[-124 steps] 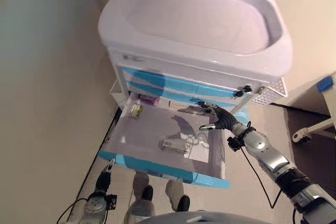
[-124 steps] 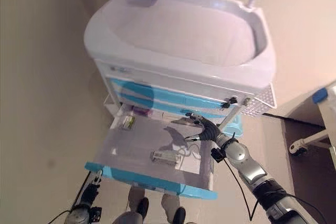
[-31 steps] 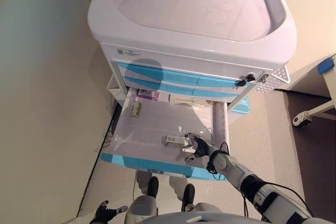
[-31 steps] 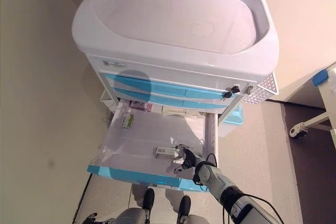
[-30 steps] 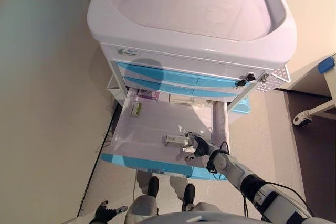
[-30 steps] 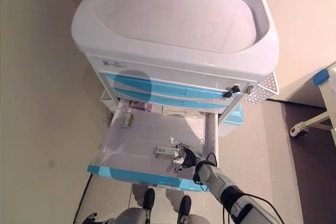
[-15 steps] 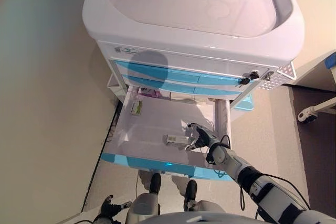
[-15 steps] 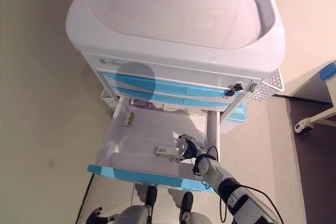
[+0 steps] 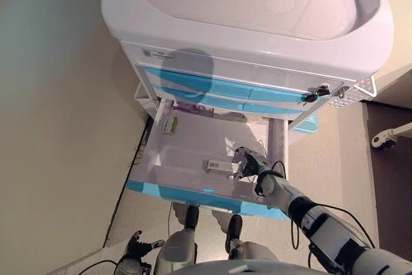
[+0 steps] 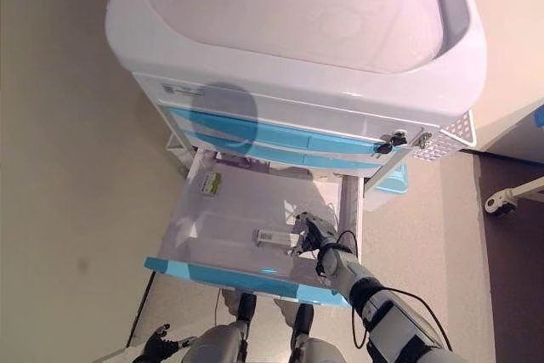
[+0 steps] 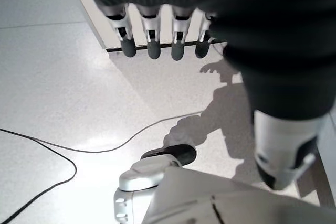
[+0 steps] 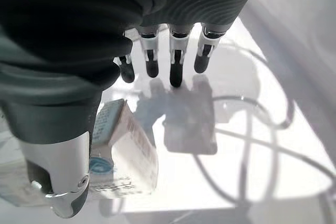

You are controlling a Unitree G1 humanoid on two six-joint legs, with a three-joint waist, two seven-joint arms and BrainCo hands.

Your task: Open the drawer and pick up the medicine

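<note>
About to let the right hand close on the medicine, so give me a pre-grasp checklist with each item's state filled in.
1. Drawer pulled out of the cart: ok.
2. Medicine box lying flat on the drawer floor, unobstructed: ok.
3. Right hand beside the box's end: ok.
4. Fingers straight, thumb by the box, not yet closed on it: ok.
5. Fingers touching the box: cannot tell.
6. Left hand hanging open over the floor, away from the drawer: ok.
</note>
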